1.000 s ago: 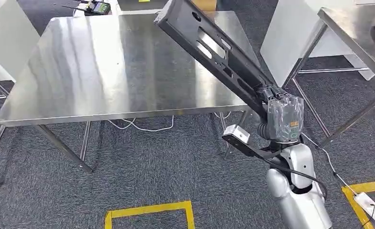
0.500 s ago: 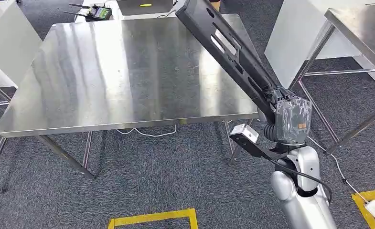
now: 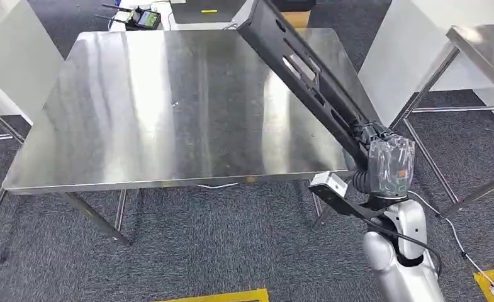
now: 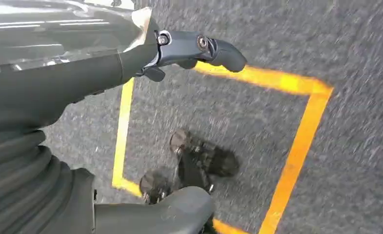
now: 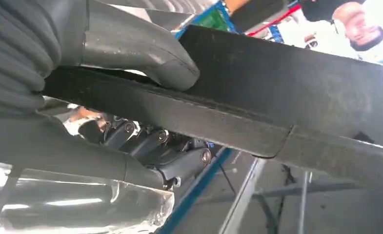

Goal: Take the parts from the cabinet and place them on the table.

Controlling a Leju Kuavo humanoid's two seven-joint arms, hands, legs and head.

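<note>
One long black part point(image 3: 307, 75) is clamped at its near end by the right hand point(image 3: 373, 141), thumb on one face and fingers point(image 5: 179, 161) under the other, as the right wrist view shows. It slants up and away over the right side of the steel worktop point(image 3: 137, 113), apparently not touching it; the end grip probably lets the far end be lowered first. The left hand point(image 4: 189, 48) hangs over carpet with yellow floor tape point(image 4: 296, 141), grasping nothing, fingers apart. A remote controller point(image 3: 145, 17) sits beyond the worktop's far edge.
</note>
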